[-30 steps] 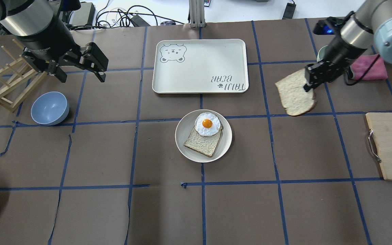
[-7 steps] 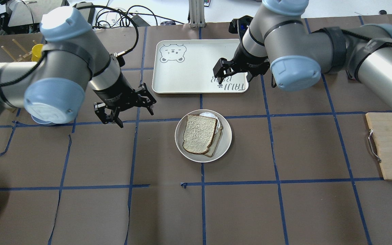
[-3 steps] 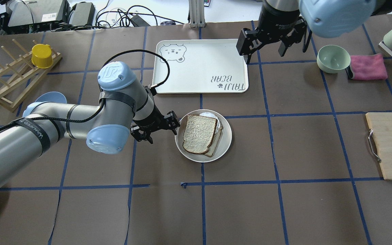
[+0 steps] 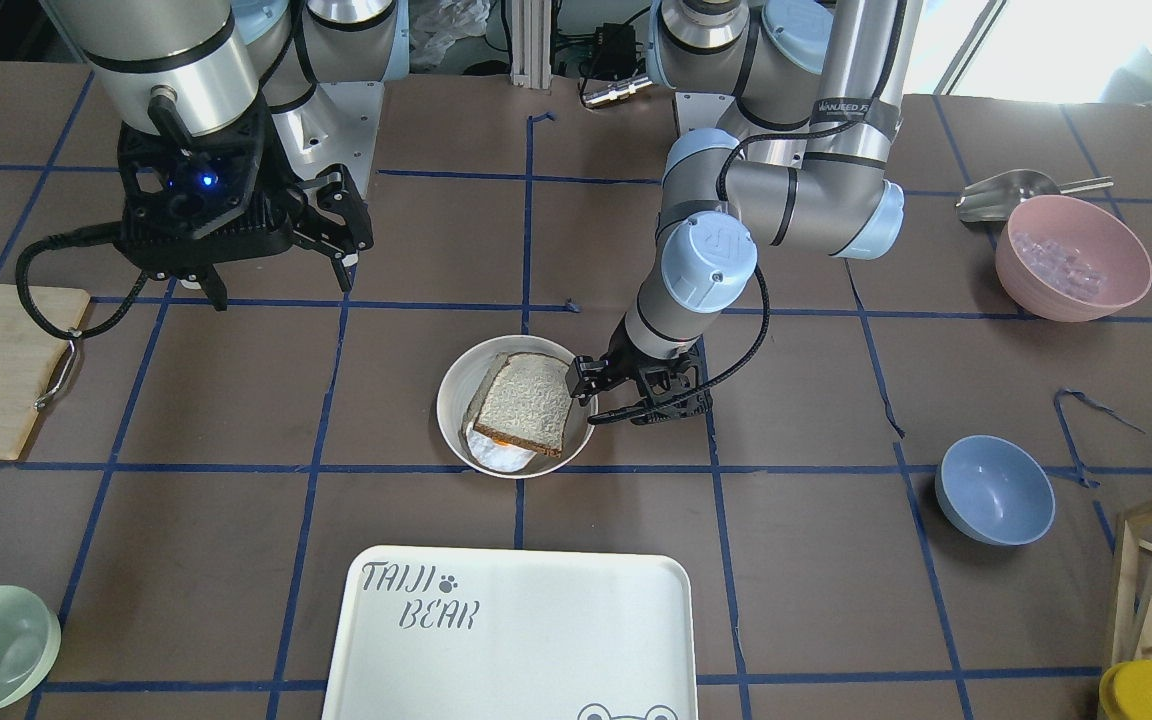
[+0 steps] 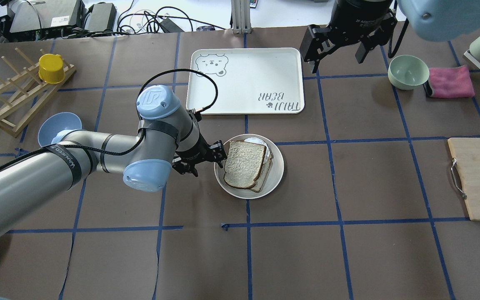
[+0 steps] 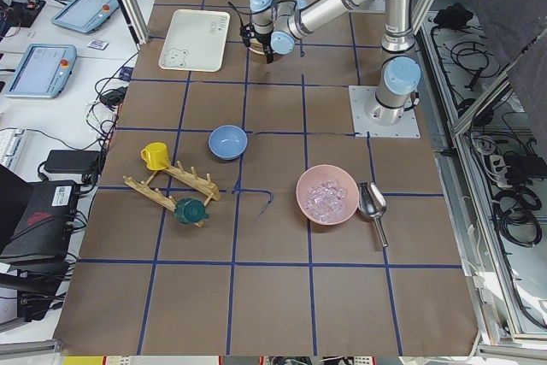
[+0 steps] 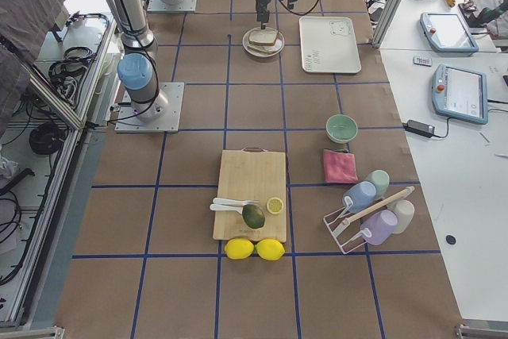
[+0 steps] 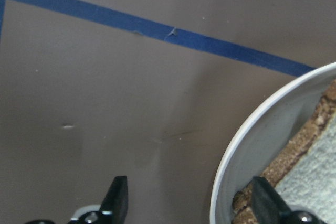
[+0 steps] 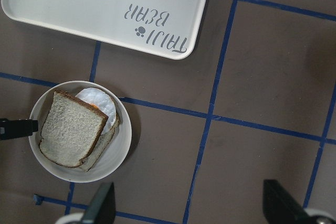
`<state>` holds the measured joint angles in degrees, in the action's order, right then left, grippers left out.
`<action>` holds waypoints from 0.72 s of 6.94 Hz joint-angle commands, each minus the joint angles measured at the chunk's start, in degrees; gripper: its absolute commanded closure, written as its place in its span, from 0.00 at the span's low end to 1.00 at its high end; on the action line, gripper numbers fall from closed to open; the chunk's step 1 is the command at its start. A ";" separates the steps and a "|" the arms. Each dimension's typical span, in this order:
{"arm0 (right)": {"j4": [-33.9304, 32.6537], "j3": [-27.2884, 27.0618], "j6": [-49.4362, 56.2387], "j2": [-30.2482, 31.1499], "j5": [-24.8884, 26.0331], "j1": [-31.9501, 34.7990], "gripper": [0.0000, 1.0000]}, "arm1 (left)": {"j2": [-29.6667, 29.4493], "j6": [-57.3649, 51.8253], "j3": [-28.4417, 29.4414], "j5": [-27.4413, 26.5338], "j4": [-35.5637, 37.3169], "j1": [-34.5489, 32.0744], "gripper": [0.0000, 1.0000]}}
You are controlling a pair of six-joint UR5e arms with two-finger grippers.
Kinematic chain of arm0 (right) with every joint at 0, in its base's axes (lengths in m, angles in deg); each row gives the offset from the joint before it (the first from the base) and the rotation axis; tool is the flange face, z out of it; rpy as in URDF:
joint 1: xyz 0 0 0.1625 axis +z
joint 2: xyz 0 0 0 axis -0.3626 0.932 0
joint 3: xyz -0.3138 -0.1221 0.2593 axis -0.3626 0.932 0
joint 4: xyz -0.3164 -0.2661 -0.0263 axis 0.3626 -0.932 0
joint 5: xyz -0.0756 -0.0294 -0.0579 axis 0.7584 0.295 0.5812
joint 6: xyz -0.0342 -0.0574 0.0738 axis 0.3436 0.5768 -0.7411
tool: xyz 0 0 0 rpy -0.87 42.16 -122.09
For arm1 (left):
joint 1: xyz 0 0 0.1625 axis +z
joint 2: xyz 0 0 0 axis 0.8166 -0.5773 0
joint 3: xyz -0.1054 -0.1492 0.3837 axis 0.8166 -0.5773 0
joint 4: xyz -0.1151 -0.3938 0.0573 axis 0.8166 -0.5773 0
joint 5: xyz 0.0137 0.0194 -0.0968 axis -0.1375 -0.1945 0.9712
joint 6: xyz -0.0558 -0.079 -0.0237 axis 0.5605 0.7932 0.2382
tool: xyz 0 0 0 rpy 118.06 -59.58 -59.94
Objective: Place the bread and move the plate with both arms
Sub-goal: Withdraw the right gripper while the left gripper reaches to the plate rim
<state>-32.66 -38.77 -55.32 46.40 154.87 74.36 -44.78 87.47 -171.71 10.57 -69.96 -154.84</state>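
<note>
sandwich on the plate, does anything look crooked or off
Yes: the top bread lies askew, not squared with the lower slice, whose corner shows beside it, and the egg white pokes out at one edge. The plate itself looks fine.

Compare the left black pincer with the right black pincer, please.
The left black pincer sits low; the right black pincer hangs high. The left one straddles the rim of the round cream plate; the right one is away from it. Both are open and empty.
</note>
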 commanded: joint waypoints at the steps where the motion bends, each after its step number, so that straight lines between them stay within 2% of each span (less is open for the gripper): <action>1: 0.36 -0.20 -0.25 0.98 0.30 -0.52 0.00 | -0.80 0.35 -0.01 0.32 0.49 -0.19 0.61; 2: 0.36 -0.20 -0.16 1.33 0.21 -2.09 0.00 | -0.72 0.79 0.08 1.45 0.66 -0.28 0.82; 3: 4.19 -0.37 -0.08 2.03 -0.31 -4.54 0.00 | -0.11 0.71 -0.01 6.25 0.31 -0.45 1.00; 4: 7.01 -0.20 0.80 2.30 -0.06 -6.04 0.00 | -0.10 0.80 -0.01 6.65 0.31 -0.45 1.00; 5: 6.87 0.23 0.11 4.13 2.90 -5.36 0.00 | 0.42 0.71 0.08 6.56 0.31 -0.37 1.00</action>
<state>-27.05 -38.90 -54.99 48.94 155.49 69.30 -44.82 88.21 -171.69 16.49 -69.61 -155.23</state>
